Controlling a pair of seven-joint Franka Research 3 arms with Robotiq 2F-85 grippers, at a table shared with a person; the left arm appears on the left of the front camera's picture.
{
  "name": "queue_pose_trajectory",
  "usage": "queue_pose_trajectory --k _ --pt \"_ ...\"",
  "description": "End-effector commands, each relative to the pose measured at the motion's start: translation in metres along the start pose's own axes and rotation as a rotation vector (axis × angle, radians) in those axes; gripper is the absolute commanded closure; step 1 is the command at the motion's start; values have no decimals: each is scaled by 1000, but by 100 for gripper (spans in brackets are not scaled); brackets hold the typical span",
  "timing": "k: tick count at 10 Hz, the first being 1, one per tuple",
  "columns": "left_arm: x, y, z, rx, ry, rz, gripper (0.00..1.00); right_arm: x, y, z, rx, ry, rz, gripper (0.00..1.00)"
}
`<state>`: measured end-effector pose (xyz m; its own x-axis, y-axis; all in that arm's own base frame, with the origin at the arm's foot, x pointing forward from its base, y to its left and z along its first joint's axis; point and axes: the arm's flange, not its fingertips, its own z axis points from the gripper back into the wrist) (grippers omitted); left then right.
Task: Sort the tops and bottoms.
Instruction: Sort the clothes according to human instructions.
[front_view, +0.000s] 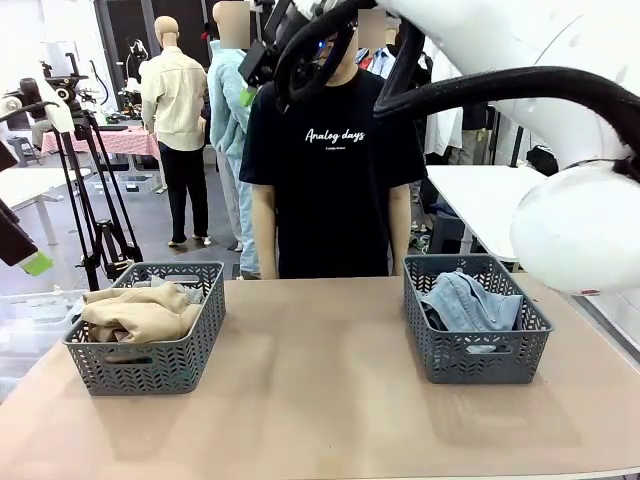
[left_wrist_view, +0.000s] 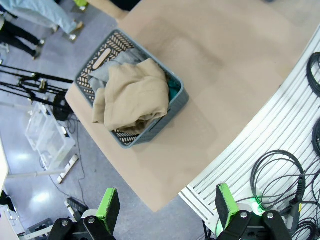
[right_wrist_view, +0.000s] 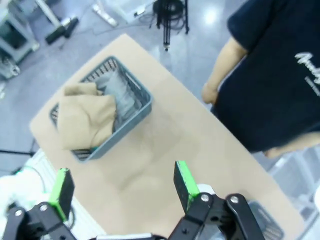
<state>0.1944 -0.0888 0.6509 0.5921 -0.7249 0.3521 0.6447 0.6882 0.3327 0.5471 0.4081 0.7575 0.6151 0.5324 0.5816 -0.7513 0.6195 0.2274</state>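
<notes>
The tops lie in the left basket: a tan one on top, a grey one behind it, and a teal edge beneath. The bottoms, faded blue denim, fill the right basket. My left gripper hangs open high over the table's left front corner, nothing between its pads. My right gripper is also open and empty, raised high above the table middle in front of the person. From there the tan top and its basket sit far below.
A person in a black printed T-shirt stands at the far edge, arms down. The table is bare between the baskets. My right arm's white link looms at the right. Tripods stand off the table's left.
</notes>
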Motion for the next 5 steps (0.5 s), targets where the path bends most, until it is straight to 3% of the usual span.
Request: queue_pose_trajectory --k 1,2,3,5 --pt "-2 1 1 5 13 5 0 -479 74 27 -59 -57 -115 0" --pt "-2 1 1 5 13 5 0 -471 75 30 -113 -27 -126 0" --pt "-2 1 1 5 13 5 0 1 5 16 -14 -19 -60 0" --pt "-2 1 1 5 13 5 0 1 5 16 -14 -19 -60 0"
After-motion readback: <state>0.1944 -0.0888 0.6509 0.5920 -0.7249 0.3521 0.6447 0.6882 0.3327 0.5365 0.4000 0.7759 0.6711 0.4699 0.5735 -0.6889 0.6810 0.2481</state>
